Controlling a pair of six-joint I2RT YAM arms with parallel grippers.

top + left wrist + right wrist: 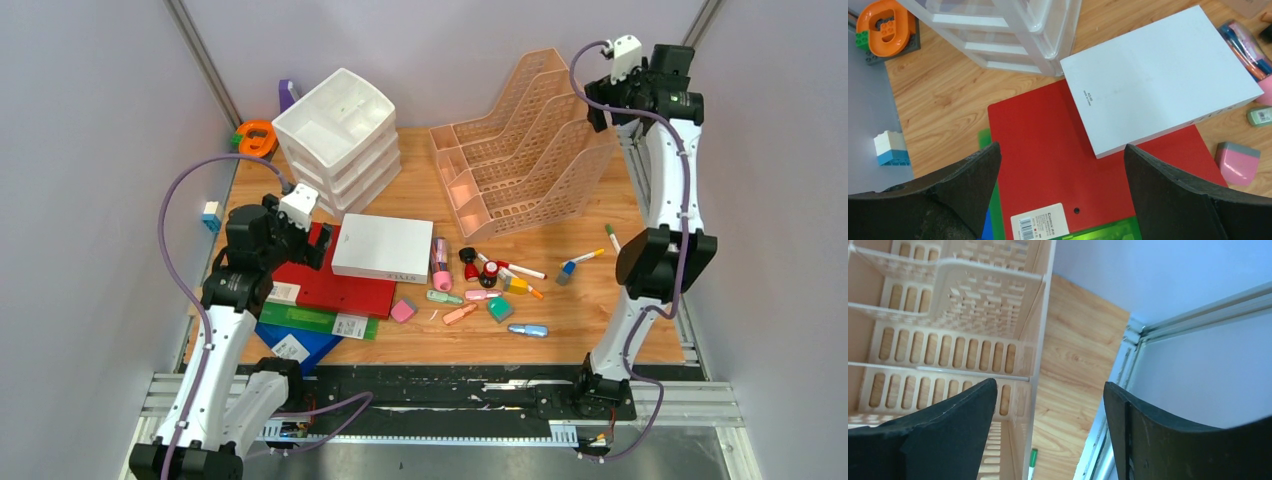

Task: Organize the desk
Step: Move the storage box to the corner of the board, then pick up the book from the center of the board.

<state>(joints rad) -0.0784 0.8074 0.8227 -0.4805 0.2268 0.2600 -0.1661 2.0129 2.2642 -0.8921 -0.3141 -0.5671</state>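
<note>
**Both arms poised, hands empty**

The desk (600, 310) carries a white box (383, 248) left of its middle. The left gripper (1063, 150) tips down just left of the box, over a red folder (1043, 165) — fingers spread wide, gripping nothing. The right gripper (1050, 385) is raised high, far right of the box, beside the rack (948, 347) — likewise spread and empty.

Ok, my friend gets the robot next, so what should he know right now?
Left gripper: open, empty, over the red folder.
Right gripper: open, empty, up high by the rack.
Desk: the white box lies on the red folder, beside the drawers. Pens and a pink eraser lie loose in the middle.
Done: nothing sorted that shows; the rack slots look empty.
Left: everything loose needs a place.
</note>
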